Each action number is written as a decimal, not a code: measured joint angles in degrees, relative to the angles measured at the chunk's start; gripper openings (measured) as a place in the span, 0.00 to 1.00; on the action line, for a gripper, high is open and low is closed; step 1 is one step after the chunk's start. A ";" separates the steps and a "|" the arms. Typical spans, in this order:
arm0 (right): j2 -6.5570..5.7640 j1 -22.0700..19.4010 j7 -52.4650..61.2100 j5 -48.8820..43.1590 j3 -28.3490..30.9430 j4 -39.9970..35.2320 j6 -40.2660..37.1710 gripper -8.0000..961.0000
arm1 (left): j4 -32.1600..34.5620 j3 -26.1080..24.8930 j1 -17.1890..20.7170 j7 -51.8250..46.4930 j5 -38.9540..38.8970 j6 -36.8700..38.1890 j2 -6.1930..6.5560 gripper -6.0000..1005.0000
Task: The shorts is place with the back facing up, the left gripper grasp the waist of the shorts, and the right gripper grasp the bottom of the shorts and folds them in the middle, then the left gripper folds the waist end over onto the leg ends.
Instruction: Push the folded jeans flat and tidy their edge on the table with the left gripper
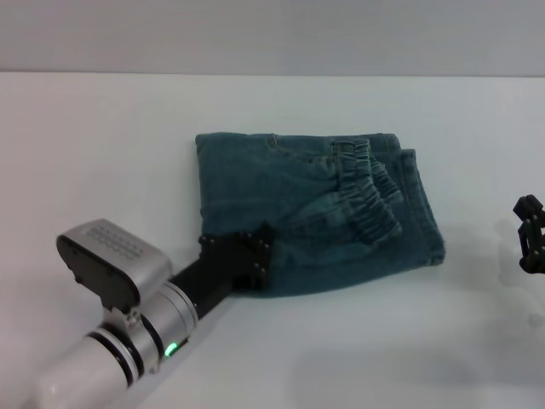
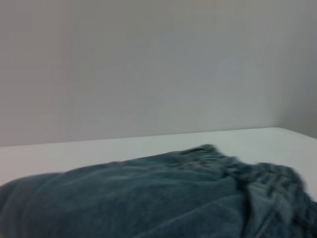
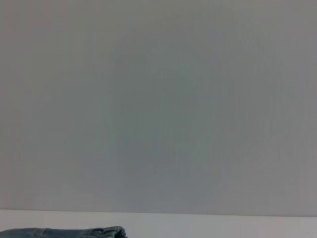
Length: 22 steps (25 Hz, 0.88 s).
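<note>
Blue-green denim shorts [image 1: 281, 204] lying folded into a compact, roughly rectangular bundle near the middle of a white worktop [image 1: 102, 153]. Ruffled elastic waist of the shorts [image 1: 370, 192] folded over on top, resting on the right half of the bundle and running from the far edge toward the near right corner. Layered folded edges stacked along the bundle's right side.

Left gripper [image 1: 260, 251] reaching in from the near left, black claw touching the near left edge of the bundle, its tip overlapping the denim. Silver cylindrical wrist behind it, a small green light glowing. Fingers [image 1: 266, 239] pressed close against the fabric; cannot tell whether parted, closed, or pinching cloth.

Right gripper [image 1: 530, 239] at the far right edge of the head view, well apart from the shorts, low over the worktop, only partly in frame. Cannot tell the state of its fingers.

Left wrist view: folded denim filling the lower part, puckered waistband at one side, white worktop and grey wall [image 2: 148, 64] behind.

Right wrist view: mostly plain grey wall, a thin strip of worktop, a sliver of denim at one corner.
</note>
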 joint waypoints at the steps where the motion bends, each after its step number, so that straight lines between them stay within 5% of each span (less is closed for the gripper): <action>1: 0.01 0.00 0.00 0.00 0.00 0.00 0.01 0.08 | 1.00 -0.47 -0.59 -1.47 0.00 -0.52 0.06 0.04; 11: 0.08 -0.03 0.07 0.00 -0.16 0.00 0.10 0.12 | 4.45 -2.14 -3.17 -3.67 -0.03 1.56 0.18 0.06; 16: 0.09 -0.23 -0.39 0.96 0.04 -0.50 0.96 0.14 | 2.92 -4.42 3.97 8.69 -0.39 19.49 -0.24 0.07; 22: 0.09 -0.01 -5.76 9.64 -0.16 -4.17 3.66 0.16 | 0.45 -14.03 10.39 19.64 -0.48 25.24 0.00 0.08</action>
